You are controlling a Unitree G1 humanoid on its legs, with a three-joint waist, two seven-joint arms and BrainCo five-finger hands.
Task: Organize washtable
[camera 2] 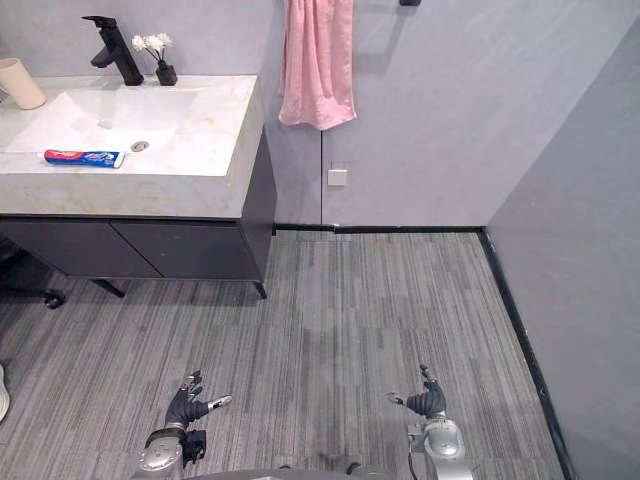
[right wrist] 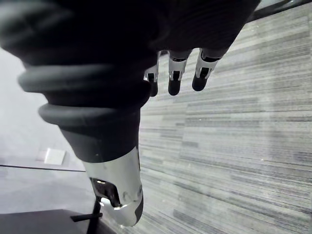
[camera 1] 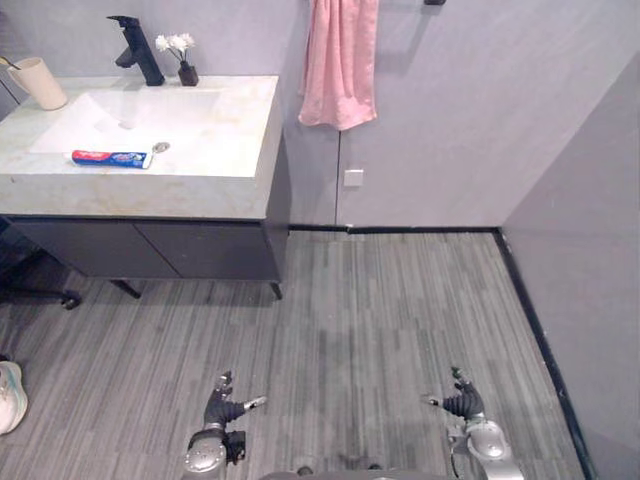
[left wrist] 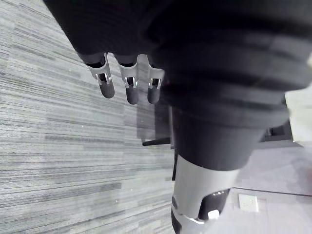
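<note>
A washtable [camera 1: 235,185] with a white basin stands at the far left against the wall. On its front edge lies a red-and-blue toothpaste tube [camera 1: 110,158]. A beige cup [camera 1: 38,82] with a toothbrush stands at the back left corner. My left hand [camera 1: 222,408] hangs low over the floor at the bottom of the view, fingers relaxed and holding nothing. My right hand [camera 1: 464,404] hangs low at the lower right, likewise open and holding nothing. Both hands are far from the washtable.
A black faucet [camera 1: 137,48] and a small vase of white flowers [camera 1: 183,57] stand behind the basin. A pink towel [camera 1: 340,62] hangs on the wall beside the washtable. A grey wall panel [camera 1: 600,300] closes the right side. A white shoe [camera 1: 10,396] shows at the left edge.
</note>
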